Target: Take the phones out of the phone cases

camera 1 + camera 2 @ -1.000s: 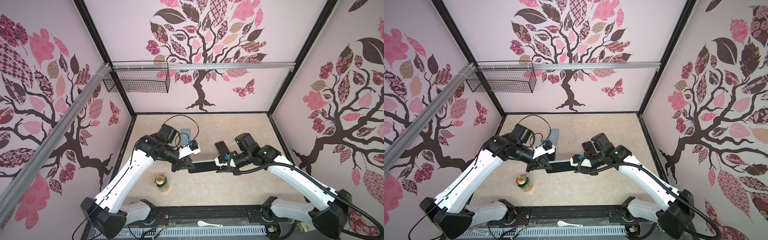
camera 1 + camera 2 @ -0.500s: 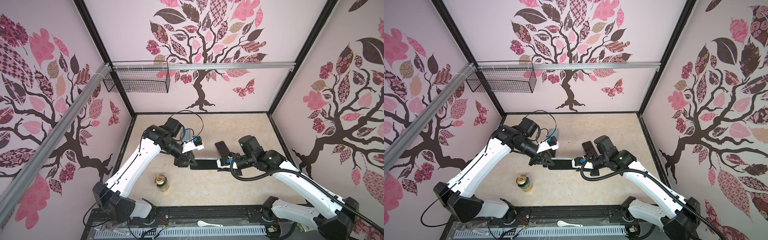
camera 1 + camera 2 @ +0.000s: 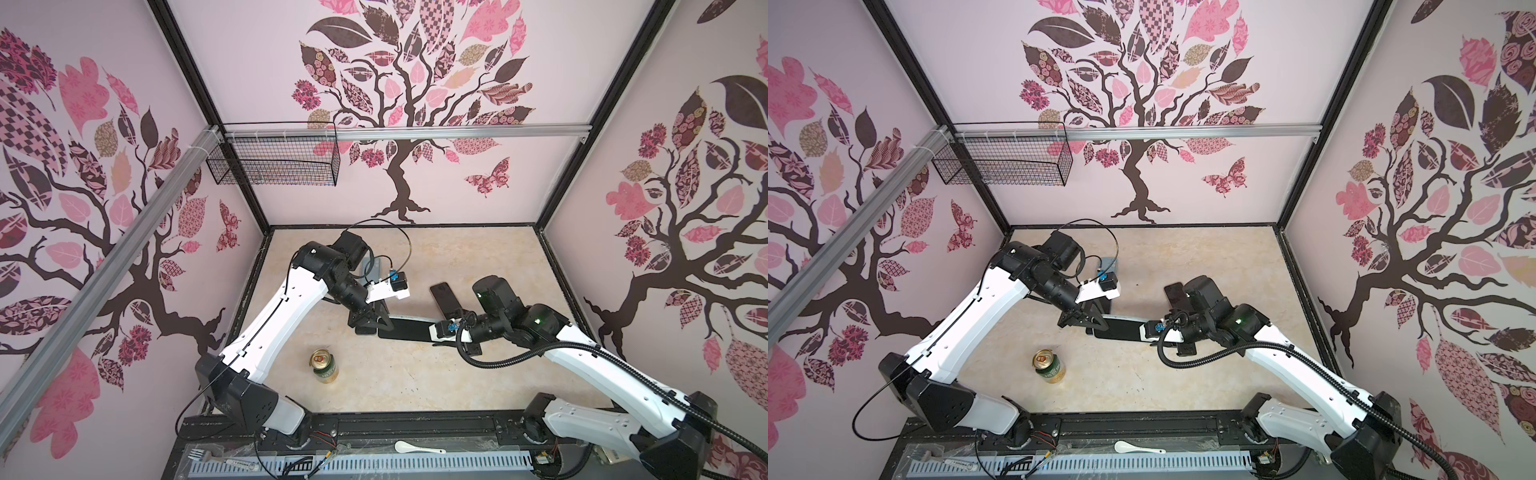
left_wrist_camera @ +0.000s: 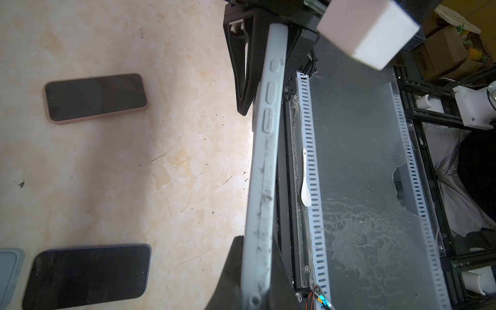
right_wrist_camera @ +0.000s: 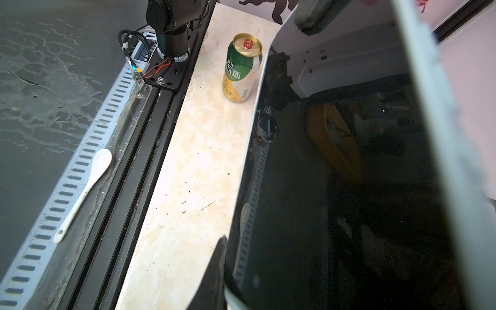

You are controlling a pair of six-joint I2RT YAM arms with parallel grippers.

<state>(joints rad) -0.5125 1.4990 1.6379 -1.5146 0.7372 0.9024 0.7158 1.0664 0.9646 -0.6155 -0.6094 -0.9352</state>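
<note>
Left gripper (image 3: 371,326): is gripping the left end of the phone case (image 4: 264,161), jaws drawn almost together, black fingers (image 4: 239,80) lying against the pale grey-blue rim.
Right gripper (image 3: 433,334): is clamping the right end of the cased phone (image 3: 405,330), jaws only narrowly apart.
Phone: is hanging above the middle of the table (image 3: 478,386), lengthwise left to right between the two grippers, dark screen facing the near side. In the right wrist view the pale rim is wrapping both long sides of the screen, so the phone is sitting in its case.
Case edge: is showing three raised buttons and grey scuffs in the left wrist view, with no lettering on it.
Pink-cased phone (image 3: 445,298): is lying screen up on the table just far of the right gripper, not touching it.
Dark-cased phone (image 4: 86,276): is lying screen up on the table beside a grey-blue cover (image 4: 9,273), which the picture's edge is cutting off.
Can (image 5: 241,67): is standing upright near and left of the held phone, well apart from it. It is green and gold with a gold lid and a red tab. Large white Chinese characters are running down its side, the last looking like 斯; the small print is too fine to read.
Spoon (image 5: 83,193): white, is lying on the slotted cover along the near edge.
Cardboard box (image 4: 440,53): is sitting beyond the frame, its print too blurred to read.
</note>
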